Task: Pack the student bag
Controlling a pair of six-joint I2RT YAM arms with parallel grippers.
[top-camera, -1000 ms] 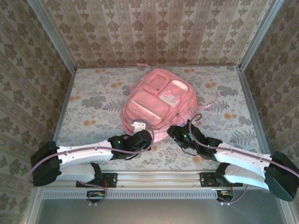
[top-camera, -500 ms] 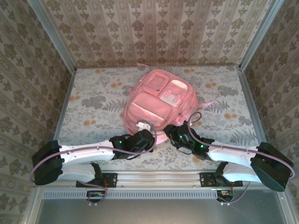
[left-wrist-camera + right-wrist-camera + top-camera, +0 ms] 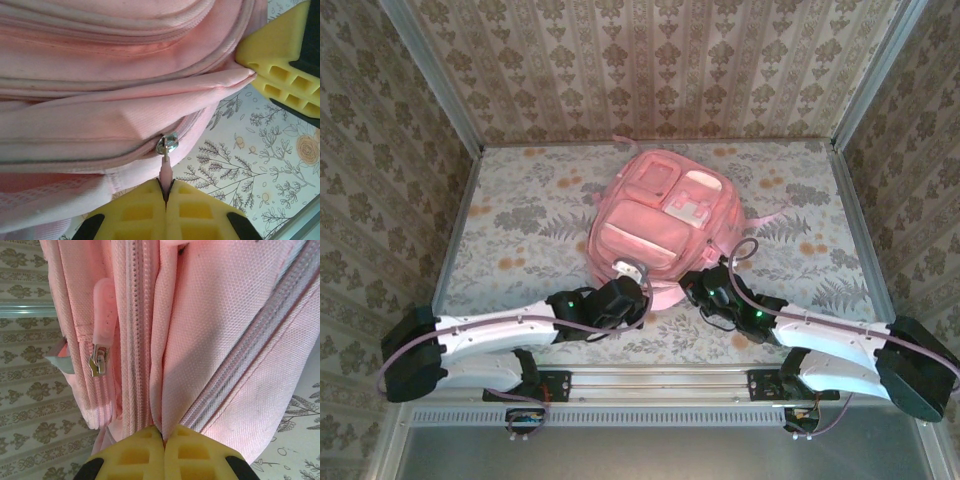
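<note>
The student bag (image 3: 658, 215) is a large pink backpack lying face up in the middle of the table, its bottom end toward the arms. My left gripper (image 3: 630, 271) is at the bag's near edge. In the left wrist view it (image 3: 165, 194) is shut on a pale pink zipper pull (image 3: 165, 175) hanging from a metal slider (image 3: 167, 143). My right gripper (image 3: 693, 284) is at the bag's near right corner. Its yellow fingers (image 3: 164, 439) are shut on a fold of the bag's fabric (image 3: 172, 390) beside a zip line.
The right gripper's yellow fingers (image 3: 280, 65) show at the upper right of the left wrist view, close to the zipper. A second zipper pull (image 3: 102, 305) hangs on a front pocket. Patterned walls enclose the table (image 3: 520, 220) on three sides.
My right gripper has closed from open onto the bag's fabric at the near right corner. The left gripper stayed shut on the zipper pull and shifted slightly right.
</note>
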